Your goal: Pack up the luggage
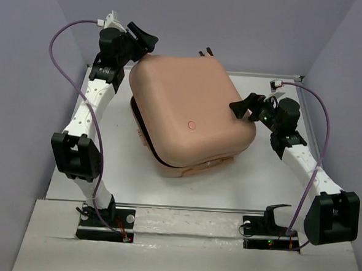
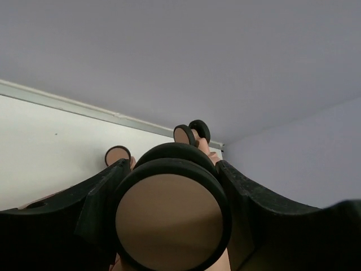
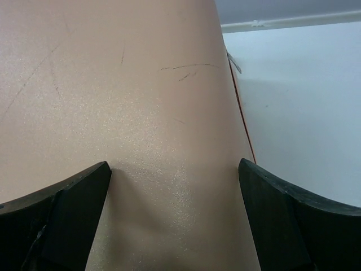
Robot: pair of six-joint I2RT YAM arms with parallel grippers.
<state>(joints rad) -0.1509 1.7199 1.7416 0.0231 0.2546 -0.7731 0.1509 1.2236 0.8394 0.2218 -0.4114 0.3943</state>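
The peach-pink luggage [image 1: 189,108] lies in the middle of the white table, its lid down and sitting slightly askew over the lower half. My left gripper [image 1: 144,36] is at its far left corner. In the left wrist view its fingers [image 2: 84,209] sit tight on either side of a pink-and-black caster wheel [image 2: 169,217], so the left gripper [image 2: 174,164] is shut on it. My right gripper [image 1: 243,108] is at the lid's right edge. In the right wrist view the right gripper [image 3: 174,169] is open, its tips against the shell [image 3: 124,84].
Two more caster wheels [image 2: 192,134] show beyond the held one, near the table's back rim [image 2: 67,104]. Purple walls close in the back and both sides. Bare white table [image 1: 277,178] lies right of and in front of the luggage.
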